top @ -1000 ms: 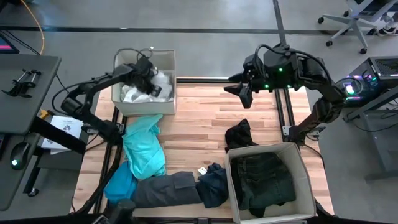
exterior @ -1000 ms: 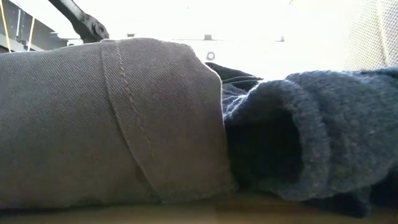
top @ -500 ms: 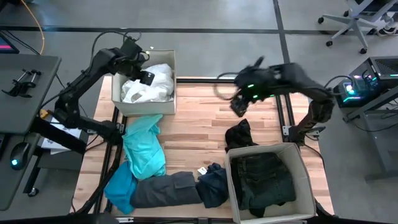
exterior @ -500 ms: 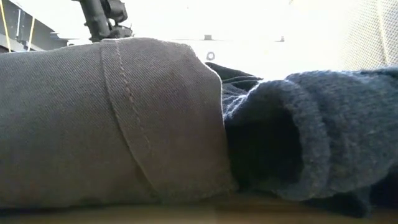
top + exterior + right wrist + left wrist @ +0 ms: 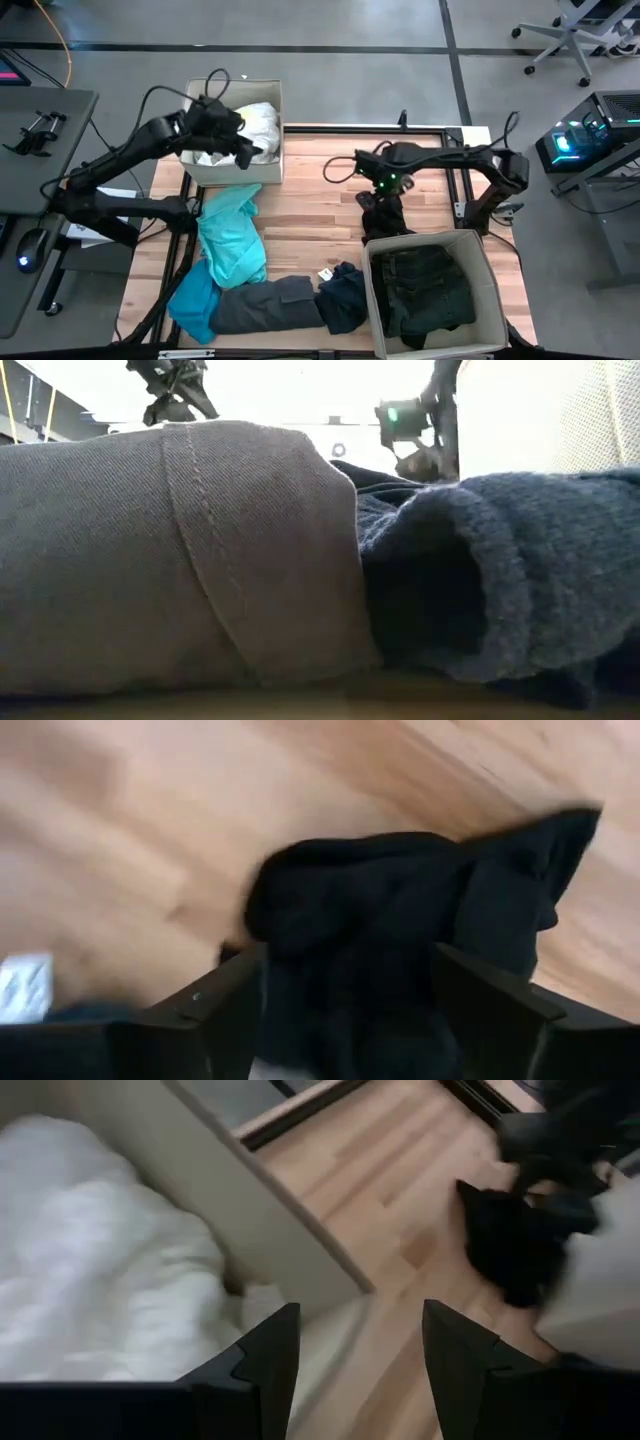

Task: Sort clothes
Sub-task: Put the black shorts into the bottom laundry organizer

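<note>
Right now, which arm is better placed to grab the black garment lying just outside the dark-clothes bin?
Probably the right: its open hand hangs directly over the black garment, while the left hand is over the bin of whites.

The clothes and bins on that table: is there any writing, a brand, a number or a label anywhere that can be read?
No text can be read in any view.
A small white tag lies on the table by the navy garment: too small to read.
The papers left of the table show print: too small to read.
</note>
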